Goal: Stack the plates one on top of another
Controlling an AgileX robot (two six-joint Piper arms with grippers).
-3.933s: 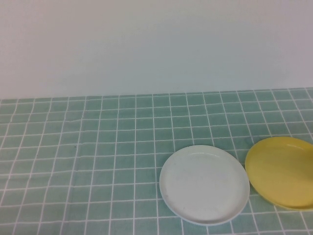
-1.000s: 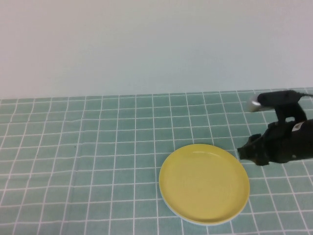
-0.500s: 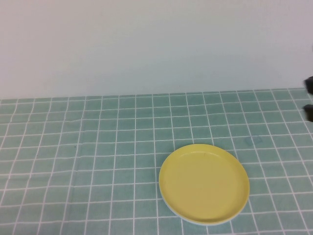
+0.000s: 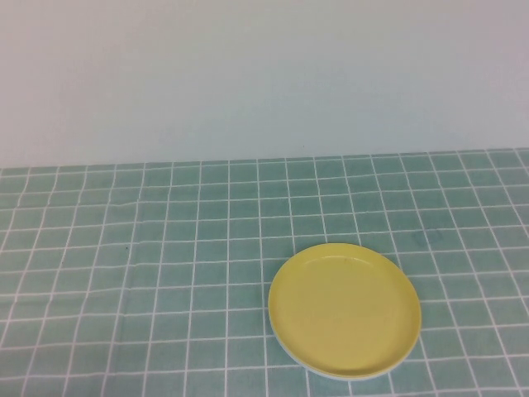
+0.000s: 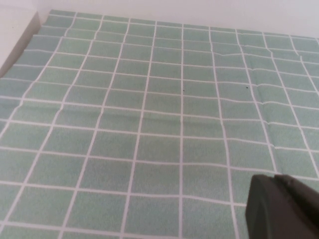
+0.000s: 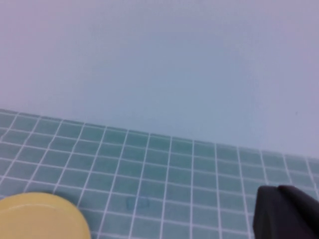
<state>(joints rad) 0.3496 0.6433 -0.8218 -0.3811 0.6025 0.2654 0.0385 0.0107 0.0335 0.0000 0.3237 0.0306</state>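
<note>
Yellow plate [image 4: 345, 308] lies apart from both shut claws.

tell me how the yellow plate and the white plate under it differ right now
The yellow plate lies on top with its whole face showing; the white plate sits beneath it, seen only as a thin pale sliver along the near edge. The yellow plate is bright yellow, the white plate pale. Both lie flat and right of centre, near the front, on the green checked cloth. Neither the left gripper nor the right gripper, both shut, touches them.
</note>
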